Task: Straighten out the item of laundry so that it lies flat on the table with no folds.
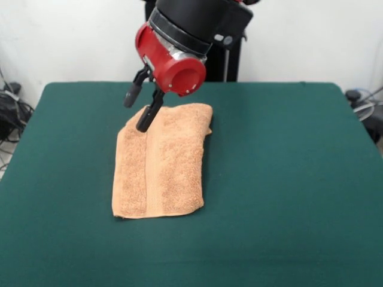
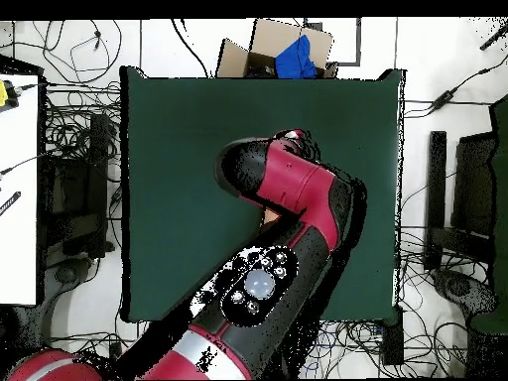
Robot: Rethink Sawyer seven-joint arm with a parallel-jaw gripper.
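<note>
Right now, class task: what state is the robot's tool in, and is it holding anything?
Tool: open, holding nothing; the finger tips hang well above the towel, not touching it.

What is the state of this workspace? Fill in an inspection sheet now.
Surface: dark green table, large, flat.
Job's things: orange-tan towel lies folded lengthwise, far corner doubled over; in the overhead view the arm hides nearly all of it.
Clutter: nothing seen on the table.
Gripper: gripper open, empty, high above the towel; no contact.
Cables: tangled cables on the floor around the table.
Surroundings: cardboard box with blue cloth beyond one table edge; white wall behind the robot.
</note>
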